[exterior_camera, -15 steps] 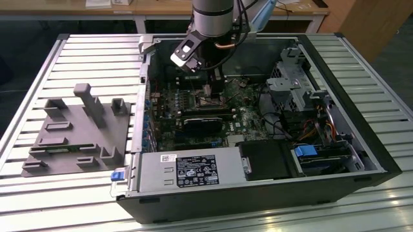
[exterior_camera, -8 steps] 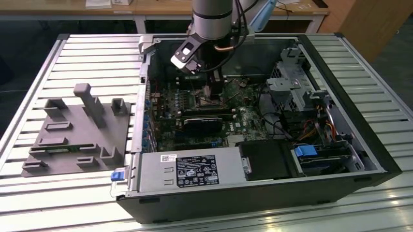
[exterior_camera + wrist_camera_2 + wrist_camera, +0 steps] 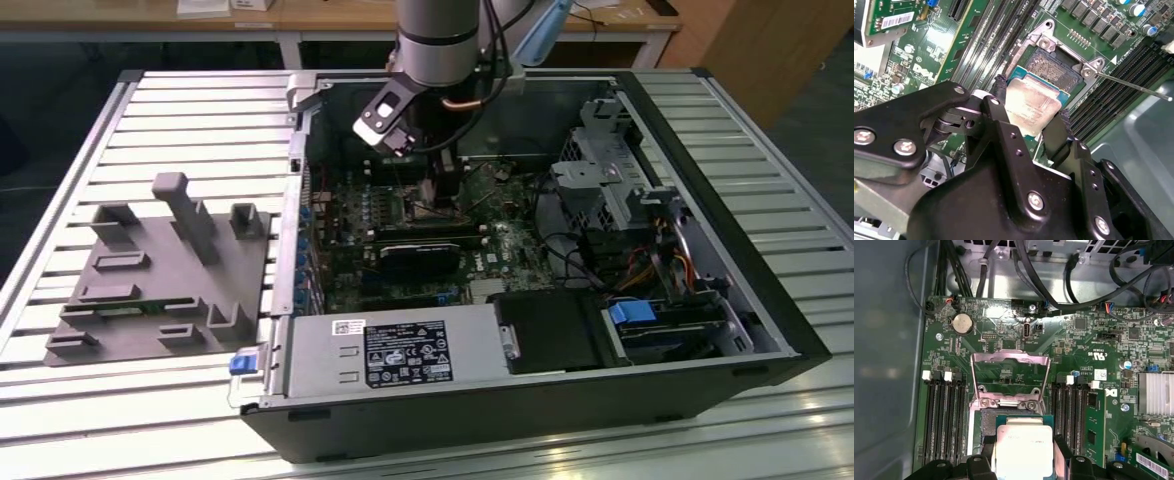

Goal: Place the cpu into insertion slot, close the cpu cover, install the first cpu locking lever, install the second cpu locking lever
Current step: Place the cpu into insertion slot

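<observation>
Jaws: black and right up against the lens in both wrist views. They're clamped on the cpu from two opposite edges, and the fingertips sit tight against it.
Cpu: dull silver lid facing up with a green edge peeking out. It hangs over the near part of the insertion slot. Can't tell if it's touching down.
Insertion slot: black square with a silvery rim. The far half is uncovered, so you can see the contact field.
Cpu cover: swung open and standing up on the far side of the slot, with green board visible through its window.
Lever: thin metal rod sticking out from one corner of the slot, raised off the board.
Neighbours: long black memory slots on both sides of the slot, and a coin battery further up the board.
Bigger picture: the arm reaches down into an open computer case lying on a slatted table. A grey fixture sits on the exterior view's left.
</observation>
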